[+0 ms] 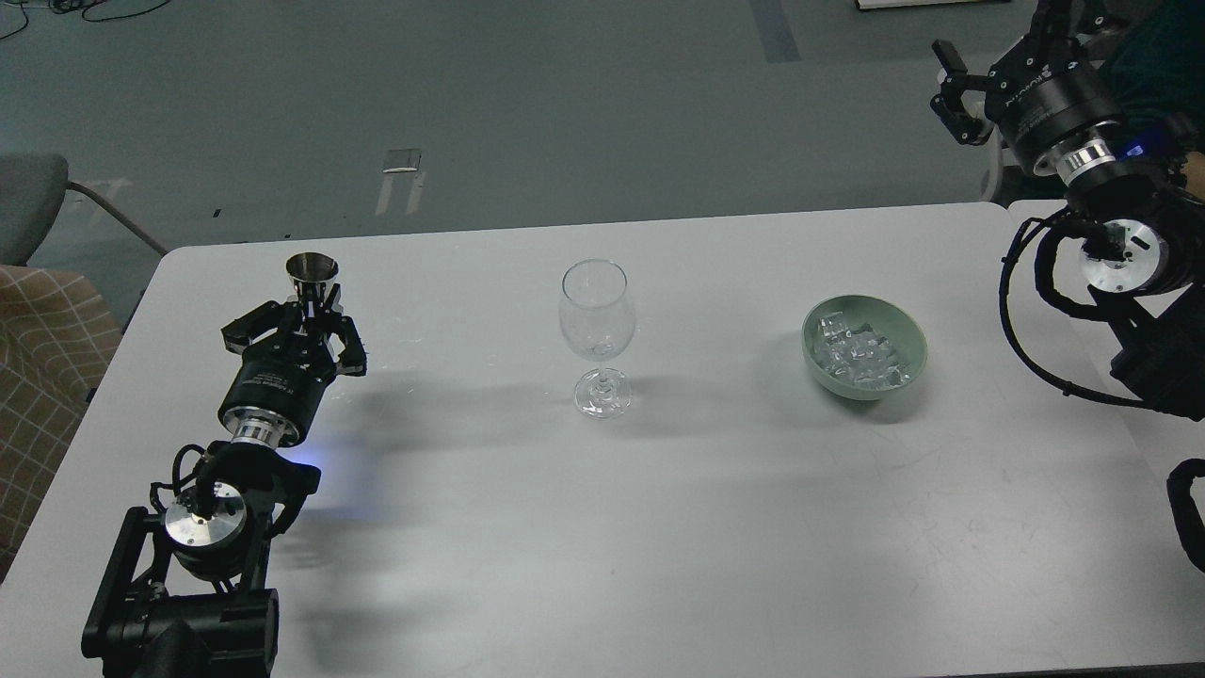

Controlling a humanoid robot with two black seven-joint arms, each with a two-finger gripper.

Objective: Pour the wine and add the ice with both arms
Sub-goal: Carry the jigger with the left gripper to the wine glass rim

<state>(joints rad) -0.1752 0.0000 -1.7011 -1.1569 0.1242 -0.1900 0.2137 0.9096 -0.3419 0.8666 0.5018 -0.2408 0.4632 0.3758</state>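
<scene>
A clear stemmed wine glass (596, 335) is standing upright near the middle of the white table (602, 527). Toward the table's right edge, a pale green round bowl (864, 347) is holding the small clear ice cubes (859, 355). Near the far left corner, the left gripper (311, 315) is carrying a small metal jigger cup (312, 271) above the table. The right gripper (962, 92) is hanging beyond the far right corner, fingers spread and holding nothing.

Dim, cool overhead light; soft shadows spread across the white counter (602, 527) (blue glow beside the left arm), slightly grainy, focus sharp.
</scene>
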